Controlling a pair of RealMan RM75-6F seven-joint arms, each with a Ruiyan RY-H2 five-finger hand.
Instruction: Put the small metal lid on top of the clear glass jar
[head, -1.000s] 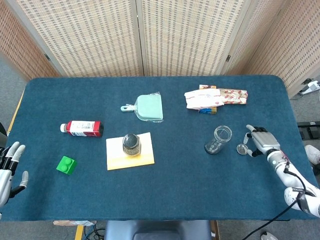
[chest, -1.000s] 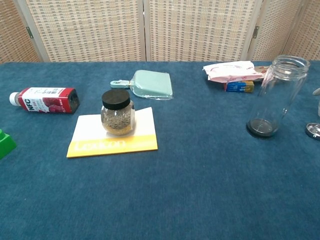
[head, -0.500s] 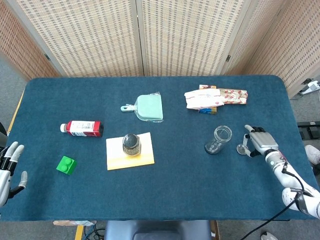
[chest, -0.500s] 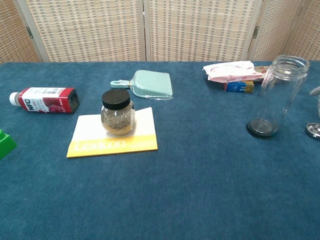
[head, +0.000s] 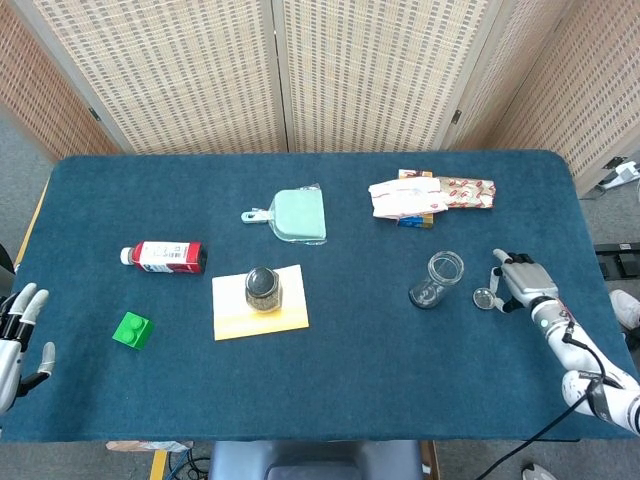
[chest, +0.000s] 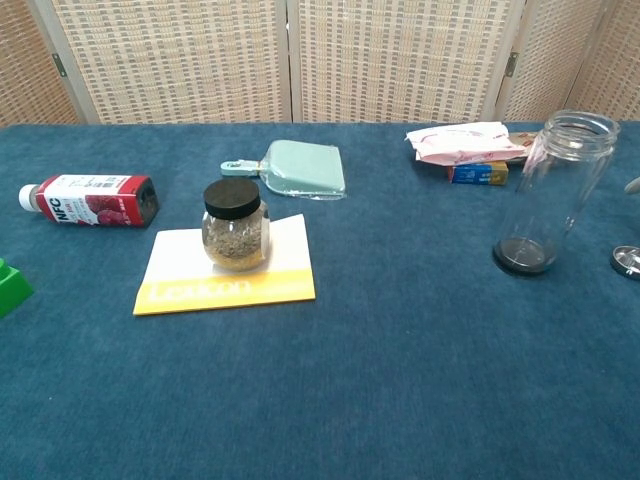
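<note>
The clear glass jar (head: 437, 279) stands upright and uncapped on the right side of the blue table; in the chest view the jar (chest: 555, 190) is tall and empty. The small metal lid (head: 484, 297) lies flat on the cloth just right of it, and the lid (chest: 627, 260) is cut by the frame edge in the chest view. My right hand (head: 520, 281) rests low right beside the lid, fingers apart, holding nothing; whether it touches the lid is unclear. My left hand (head: 18, 335) hangs open off the table's left edge.
A black-lidded jar of grains (head: 263, 288) stands on a yellow-white card (head: 260, 303). A red bottle (head: 164, 256) lies on its side, with a green brick (head: 132, 329) near it. A mint dustpan (head: 292, 215) and snack packets (head: 428, 197) lie further back.
My right hand has barely moved, and still only its fingertips show in the chest view. The lid, jar and left hand have stayed put.
</note>
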